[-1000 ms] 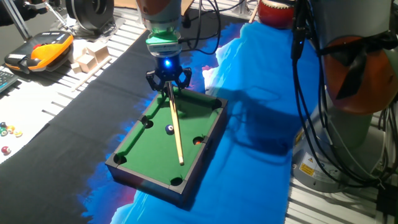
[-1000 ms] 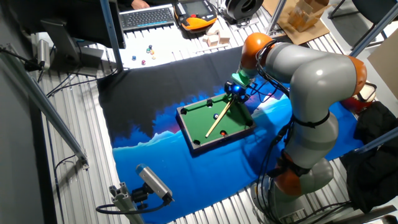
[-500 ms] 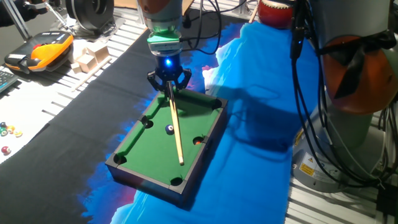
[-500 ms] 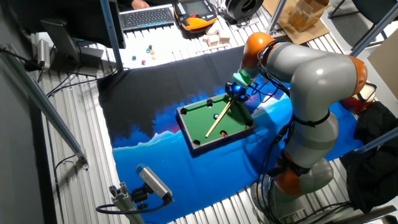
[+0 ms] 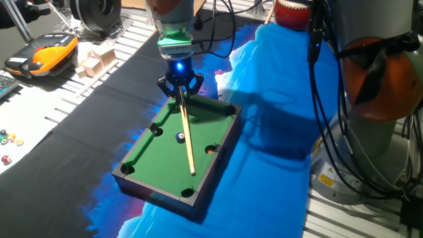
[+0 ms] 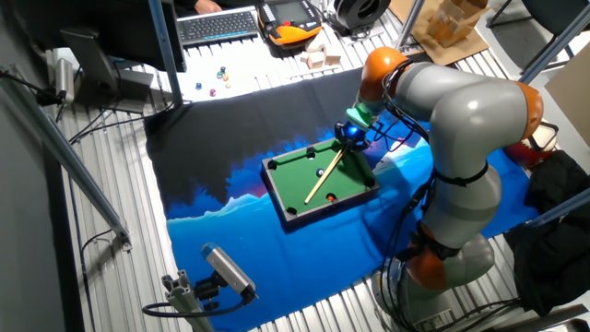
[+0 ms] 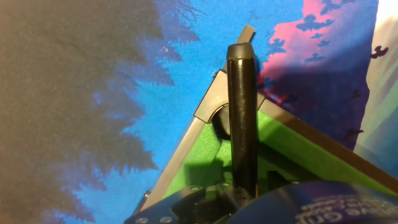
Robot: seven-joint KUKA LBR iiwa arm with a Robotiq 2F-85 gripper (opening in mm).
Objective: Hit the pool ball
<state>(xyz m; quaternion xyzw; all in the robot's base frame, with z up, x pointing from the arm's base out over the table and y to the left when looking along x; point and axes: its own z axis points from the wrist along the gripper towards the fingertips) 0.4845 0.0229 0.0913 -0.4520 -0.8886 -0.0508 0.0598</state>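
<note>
A thin wooden stick, the cue (image 5: 186, 135), is held at its top end by the claw (image 5: 179, 90). The two fingers are squeezed shut on it. The claw is parked over one short end of the little pool table (image 5: 142, 184), and the cue slopes down from it onto the green felt.

The pool ball (image 5: 180, 137), small and black with a white spot, sits about in the middle of the green, well below the claw and away from it. It is seen just beside the cue, about halfway along the stick. Whether the two are touching cannot be told from these pictures. The far tip of the cue is past the ball, close to the other end of the table.

A reddish ball (image 5: 210, 149) is seen near a side pocket, on the other side of the cue from the black one.

The first part looks done: the cue is picked up and brought to the table. The hit itself looks not yet done, since the ball is resting out on the felt. A sideways nudge or a pull back and push is likely needed.

In the hand view only the dark butt of the cue (image 7: 242, 118) and a corner pocket (image 7: 221, 121) are shown.
</note>
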